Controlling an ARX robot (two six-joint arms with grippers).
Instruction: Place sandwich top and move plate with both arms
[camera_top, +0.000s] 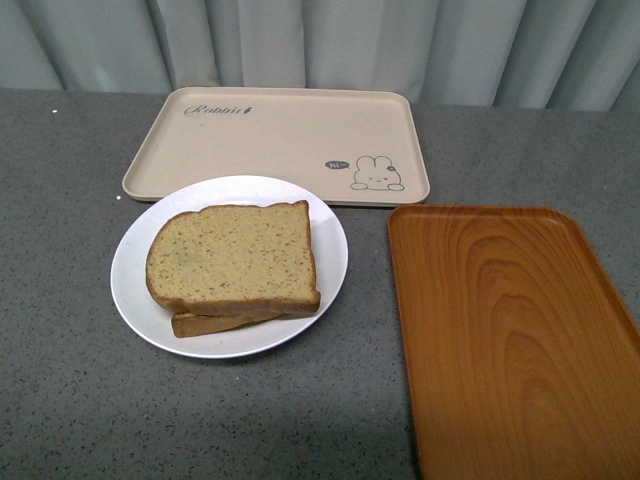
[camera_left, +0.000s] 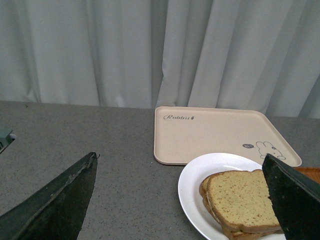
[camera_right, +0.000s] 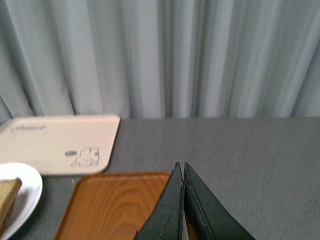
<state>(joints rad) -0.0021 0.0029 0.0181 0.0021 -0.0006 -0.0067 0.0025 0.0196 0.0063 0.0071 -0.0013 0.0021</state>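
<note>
The beige tray (camera_top: 270, 140) reads "Rabbit"; the left claw (camera_left: 179, 157) gapes apart, the right claw (camera_right: 180, 167) is pressed together.

The sandwich top (camera_top: 232, 258), tan speckled bread with a brown crust, lies flat and slightly askew on a lower slice (camera_top: 210, 322), on the round white plate (camera_top: 135, 290). My left gripper (camera_left: 179, 157) gapes wide; my right gripper (camera_right: 180, 166) is pressed together.

The sandwich top (camera_top: 232, 258) hides most of the lower slice (camera_top: 212, 323); the orange tray (camera_top: 510, 340) runs off frame.
</note>
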